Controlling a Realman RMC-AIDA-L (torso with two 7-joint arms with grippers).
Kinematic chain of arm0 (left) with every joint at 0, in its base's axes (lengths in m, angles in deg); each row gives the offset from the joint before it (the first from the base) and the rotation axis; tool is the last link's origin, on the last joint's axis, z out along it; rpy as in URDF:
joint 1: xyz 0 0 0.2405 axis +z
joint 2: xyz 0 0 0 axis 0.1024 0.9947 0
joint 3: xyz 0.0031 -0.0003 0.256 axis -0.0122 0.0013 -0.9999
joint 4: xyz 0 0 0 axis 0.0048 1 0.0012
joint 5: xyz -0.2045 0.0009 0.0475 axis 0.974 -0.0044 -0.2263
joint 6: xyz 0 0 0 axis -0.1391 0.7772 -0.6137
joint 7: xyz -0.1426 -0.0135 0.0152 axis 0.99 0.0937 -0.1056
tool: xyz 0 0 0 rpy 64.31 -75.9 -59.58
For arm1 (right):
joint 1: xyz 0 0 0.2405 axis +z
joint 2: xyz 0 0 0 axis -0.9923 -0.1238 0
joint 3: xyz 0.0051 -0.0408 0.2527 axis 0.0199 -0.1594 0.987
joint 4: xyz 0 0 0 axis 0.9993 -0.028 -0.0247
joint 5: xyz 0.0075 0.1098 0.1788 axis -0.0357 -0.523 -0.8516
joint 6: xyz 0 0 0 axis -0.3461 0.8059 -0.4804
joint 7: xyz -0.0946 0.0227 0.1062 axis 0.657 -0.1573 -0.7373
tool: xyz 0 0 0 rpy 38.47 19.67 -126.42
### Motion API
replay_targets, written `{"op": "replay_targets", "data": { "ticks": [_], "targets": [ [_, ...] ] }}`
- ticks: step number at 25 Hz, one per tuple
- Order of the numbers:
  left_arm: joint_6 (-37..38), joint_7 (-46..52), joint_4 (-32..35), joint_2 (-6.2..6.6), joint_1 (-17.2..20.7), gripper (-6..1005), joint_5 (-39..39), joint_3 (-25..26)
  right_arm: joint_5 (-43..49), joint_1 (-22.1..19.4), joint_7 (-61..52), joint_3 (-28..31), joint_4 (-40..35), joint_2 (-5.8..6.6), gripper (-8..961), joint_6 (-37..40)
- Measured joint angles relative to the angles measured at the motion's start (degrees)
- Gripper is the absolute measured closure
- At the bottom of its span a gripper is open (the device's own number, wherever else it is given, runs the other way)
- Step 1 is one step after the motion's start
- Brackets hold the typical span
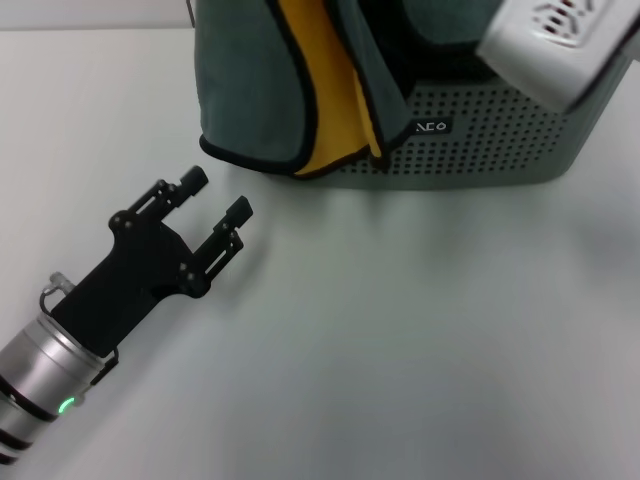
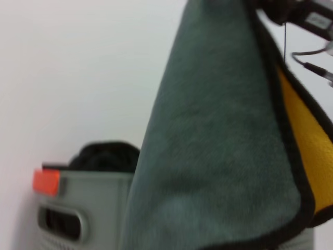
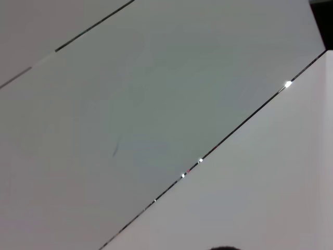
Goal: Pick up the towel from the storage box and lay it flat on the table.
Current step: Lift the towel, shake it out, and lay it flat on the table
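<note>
The towel (image 1: 260, 90) hangs folded in front of the storage box (image 1: 480, 140), grey-teal face outward and yellow face showing in the fold, its lower edge well above the table (image 1: 400, 330). In the left wrist view the towel (image 2: 218, 156) fills the middle, and its top meets the dark right gripper (image 2: 286, 11), which is shut on it. The right arm's white link (image 1: 560, 45) reaches in over the box. My left gripper (image 1: 218, 193) moves well above the table, left of the towel, open and holding nothing. The right wrist view shows only flat pale panels.
A black cloth (image 2: 104, 156) bulges from the storage box (image 2: 88, 208), which carries an orange tag (image 2: 46, 180) and a slot handle. The box's black label (image 1: 431, 127) faces me. White tabletop spreads in front of the box and to the right of the left gripper.
</note>
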Motion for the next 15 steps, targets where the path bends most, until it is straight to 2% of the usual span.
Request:
{"op": "replay_targets", "data": {
  "ticks": [4,10,15],
  "targets": [
    [3.8,-12.1,-6.0,-0.02,-2.3,401,3.2,0.6,-0.4,2.0,-0.1,-0.8,0.9,-0.02,907,3.0],
    [11.6,-29.1,-12.8,0.0,-4.1,376,2.5,4.0,-0.7,4.2,-0.1,-1.6,1.4,-0.02,904,6.0],
    [12.0,-37.1,-17.4,0.0,-6.8,342,-0.3,6.4,-0.7,6.1,-0.1,-2.4,1.5,-0.02,902,8.9]
  ]
}}
